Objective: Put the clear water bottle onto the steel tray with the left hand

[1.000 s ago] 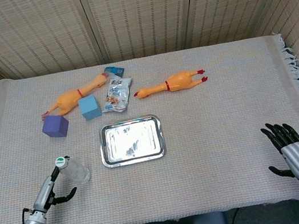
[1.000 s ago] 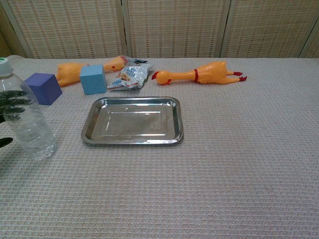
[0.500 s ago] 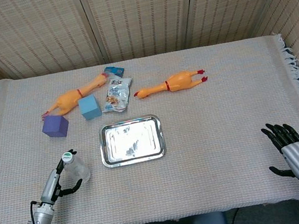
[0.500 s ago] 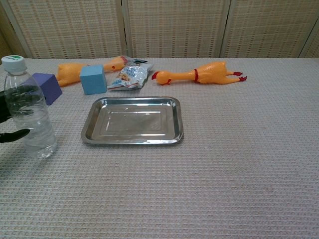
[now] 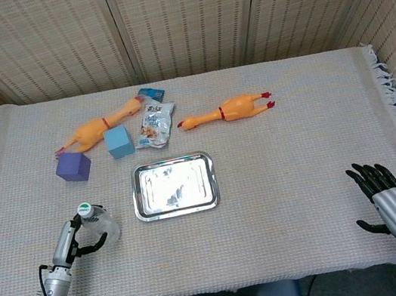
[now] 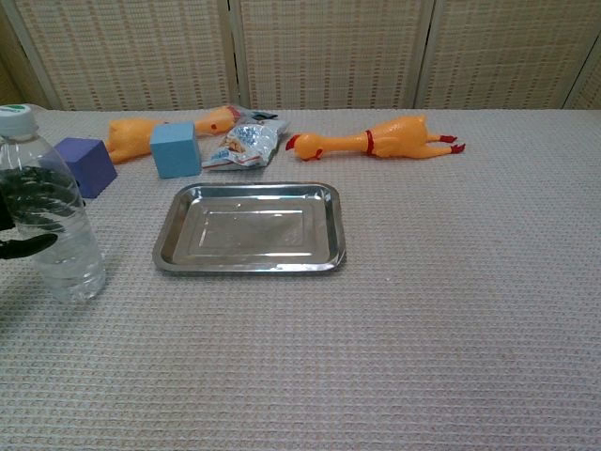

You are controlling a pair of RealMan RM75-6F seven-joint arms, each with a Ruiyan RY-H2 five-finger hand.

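The clear water bottle [image 5: 101, 225] with a green-and-white cap stands upright on the cloth, left of the steel tray [image 5: 170, 160]. In the chest view the bottle [image 6: 58, 235] is at the far left edge, a short gap from the tray [image 6: 249, 268], which holds nothing. My left hand [image 5: 73, 242] grips the bottle from its left side. Its dark fingers show through the plastic and the thumb [image 6: 23, 247] lies across the front. My right hand [image 5: 387, 197] is held above the table's near right corner, fingers spread, holding nothing. Only the head view shows it.
Behind the tray lie a light blue cube [image 5: 118, 142], a purple cube [image 5: 73, 167], a snack packet [image 5: 155, 123] and two orange rubber chickens [image 5: 96, 127] [image 5: 227, 110]. The woven cloth covers the whole table; a fringe hangs off its right edge.
The bottle went from tilted to upright in my left hand, shifted a little toward the tray, then slightly back left. The right hand has not moved.
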